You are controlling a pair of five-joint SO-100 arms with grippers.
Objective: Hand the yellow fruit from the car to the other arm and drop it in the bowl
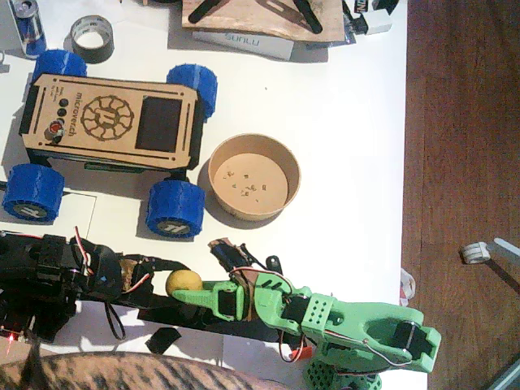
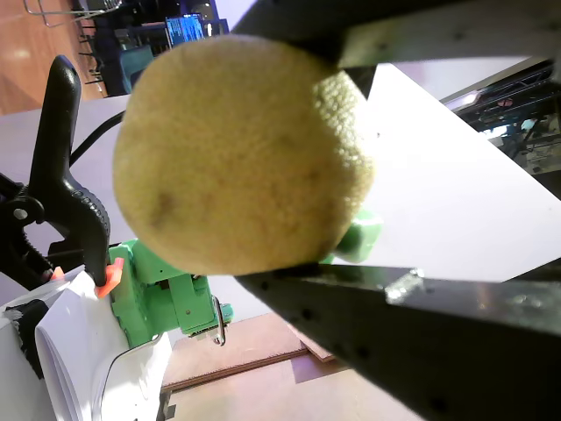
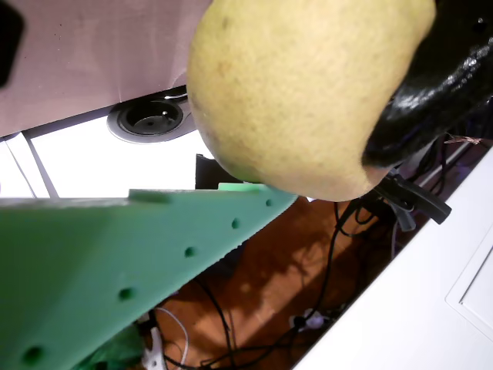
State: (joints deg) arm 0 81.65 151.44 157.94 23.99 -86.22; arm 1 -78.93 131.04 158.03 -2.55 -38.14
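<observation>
The yellow fruit (image 1: 184, 283) hangs at the near edge of the surface (image 1: 341, 122), off the car (image 1: 110, 123) and between the two arms, which meet tip to tip so that it can pass from one to the other. The black left end effector (image 1: 158, 280) is clenched on it: in a wrist view the fruit (image 2: 241, 153) fills the gap between two dark jaws, one above and one below, with a bit of green showing behind it. The green right end effector (image 1: 199, 294) of the other arm (image 1: 341, 321) reaches the fruit from the right; in another wrist view the fruit (image 3: 304, 92) sits just above a green perforated jaw and against a glossy black part, but the second green jaw is out of frame, so it cannot be told whether that end effector has closed. The handover appears to be under way, not finished. Only the fixed view shows the bowl (image 1: 254, 177), standing farther back and to the right of the car, holding nothing but crumbs; the wrist views alone show the contact at the jaws.
</observation>
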